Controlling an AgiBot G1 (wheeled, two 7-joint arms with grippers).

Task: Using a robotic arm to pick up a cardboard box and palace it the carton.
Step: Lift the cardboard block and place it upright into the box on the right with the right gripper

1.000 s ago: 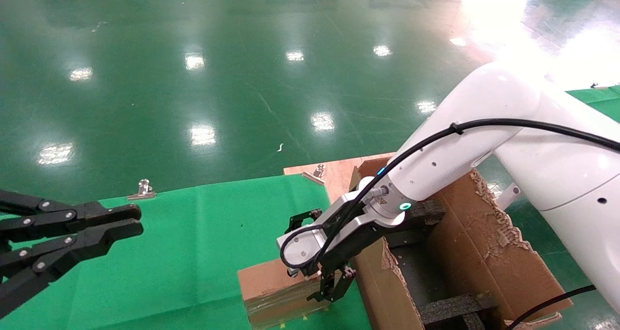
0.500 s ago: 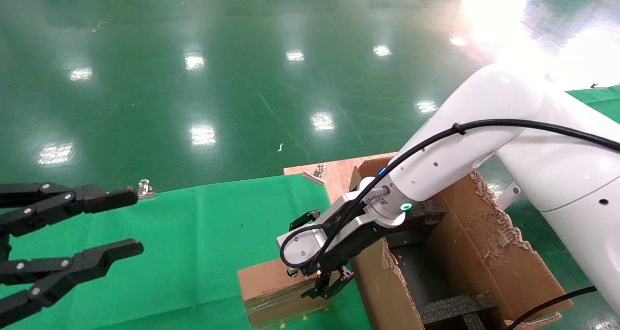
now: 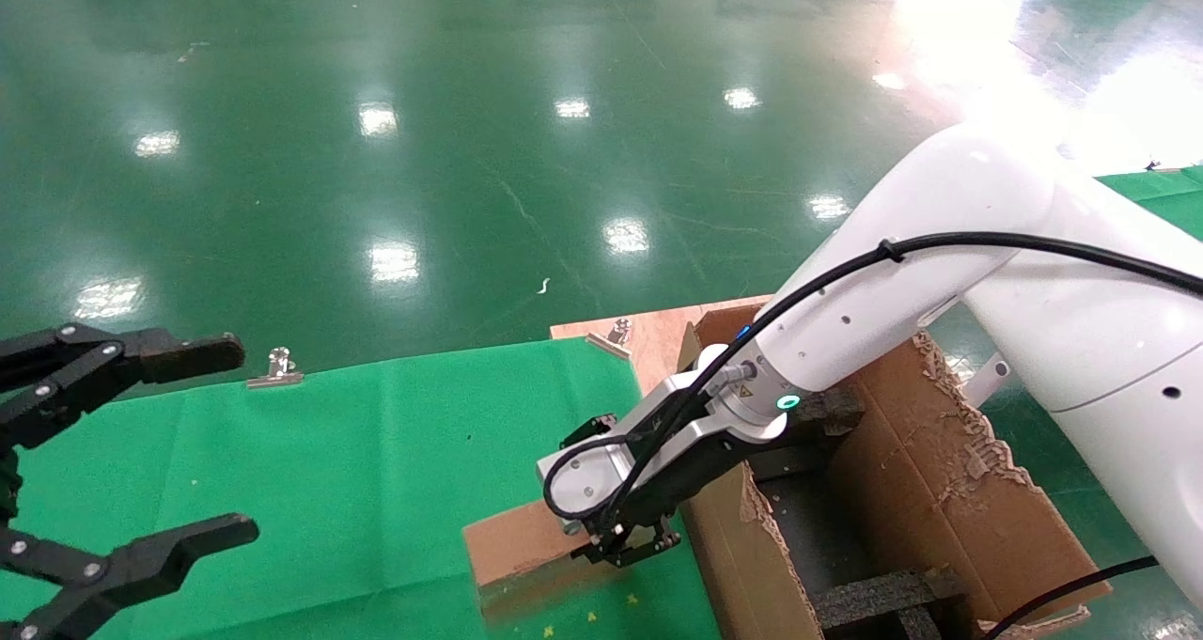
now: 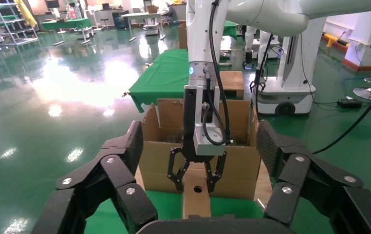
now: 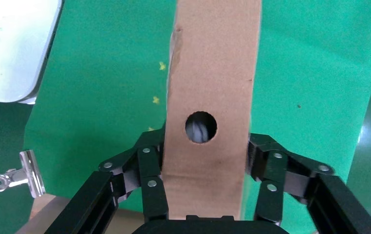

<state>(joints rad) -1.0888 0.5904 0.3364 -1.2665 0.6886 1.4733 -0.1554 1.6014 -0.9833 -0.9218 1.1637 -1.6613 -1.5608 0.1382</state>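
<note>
Right beside the carton [image 3: 902,490] on the green-cloth worktop [image 3: 357,471], the right gripper [image 3: 625,548] on the robotic arm [image 3: 893,292] now has its fingers [image 5: 149,170] closing on both flat faces of the cardboard box [image 3: 526,551]. A second ago they stood off it, so I'd say the grab is nearly done and the lift comes next. Over on the left, the left gripper [image 3: 141,452] has spread wide open, holding nothing. Box is smooth brown card, with a round hole in its narrow side; carton is ragged corrugated, black foam inside.
</note>
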